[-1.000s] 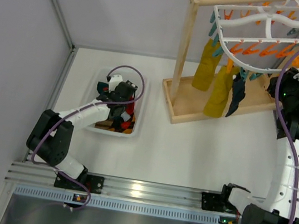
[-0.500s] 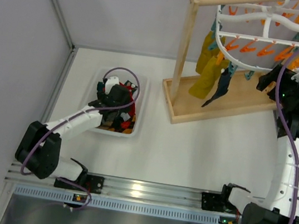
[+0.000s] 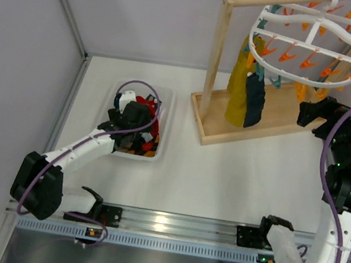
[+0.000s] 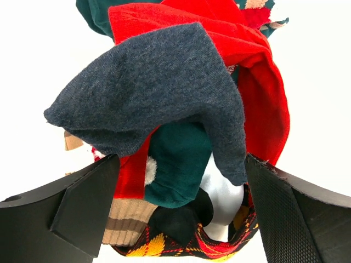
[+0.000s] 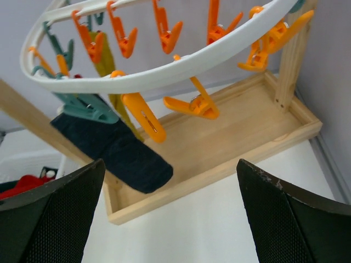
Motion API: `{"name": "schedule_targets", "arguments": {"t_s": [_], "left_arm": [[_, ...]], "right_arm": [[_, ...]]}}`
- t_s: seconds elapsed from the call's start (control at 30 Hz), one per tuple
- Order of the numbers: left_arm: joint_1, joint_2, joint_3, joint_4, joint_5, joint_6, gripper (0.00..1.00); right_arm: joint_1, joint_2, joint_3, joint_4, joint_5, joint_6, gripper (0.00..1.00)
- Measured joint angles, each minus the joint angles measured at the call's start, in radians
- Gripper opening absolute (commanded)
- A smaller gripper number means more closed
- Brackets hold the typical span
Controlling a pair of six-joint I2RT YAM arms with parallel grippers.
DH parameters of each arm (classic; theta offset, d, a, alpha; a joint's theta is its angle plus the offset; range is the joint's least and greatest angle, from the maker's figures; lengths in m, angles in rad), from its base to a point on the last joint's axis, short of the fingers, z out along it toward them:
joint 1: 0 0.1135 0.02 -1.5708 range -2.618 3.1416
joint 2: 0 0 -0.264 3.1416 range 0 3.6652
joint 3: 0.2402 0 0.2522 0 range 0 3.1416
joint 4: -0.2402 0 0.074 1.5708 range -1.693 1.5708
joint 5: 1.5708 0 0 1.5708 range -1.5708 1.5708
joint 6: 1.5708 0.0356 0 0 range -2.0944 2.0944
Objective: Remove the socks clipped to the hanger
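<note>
Left jaws stand wide apart just above a heap of loose socks (image 4: 164,87), gripping none. Right jaws are open and empty, the hanger (image 5: 164,71) above and ahead of them, a dark sock (image 5: 118,156) clipped to it ahead-left.

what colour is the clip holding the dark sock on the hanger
Teal. The clip pinching the dark sock shows best in the right wrist view.

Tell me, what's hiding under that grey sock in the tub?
Under the grey sock peek a dark green sock, red socks, something white and a plaid one. The pile fills the tub, so anything deeper cannot be seen.
</note>
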Motion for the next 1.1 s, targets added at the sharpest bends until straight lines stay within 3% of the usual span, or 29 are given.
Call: {"name": "schedule_targets", "arguments": {"t_s": [0.17,0.27,0.47,0.83,1.1], "left_arm": [[0.000,0.000,-0.002,0.000,-0.003,0.000,0.99],[0.000,0.000,-0.002,0.000,-0.006,0.003,0.99],[0.000,-0.006,-0.005,0.000,-0.005,0.006,0.99],[0.000,-0.166,-0.023,-0.008,0.014,0.021,0.99],[0.000,-0.235,-0.031,-0.016,0.051,0.023,0.99]], "right_arm": [[0.029,-0.064,-0.106,0.046,-0.135,0.045,0.99],[0.106,-0.072,-0.181,0.076,-0.165,0.071,0.99],[0.372,0.011,-0.192,0.095,-0.013,0.071,1.00],[0.386,0.272,-0.008,0.174,0.073,0.075,0.99],[0.386,0.250,-0.022,0.180,0.136,0.095,0.99]]}}
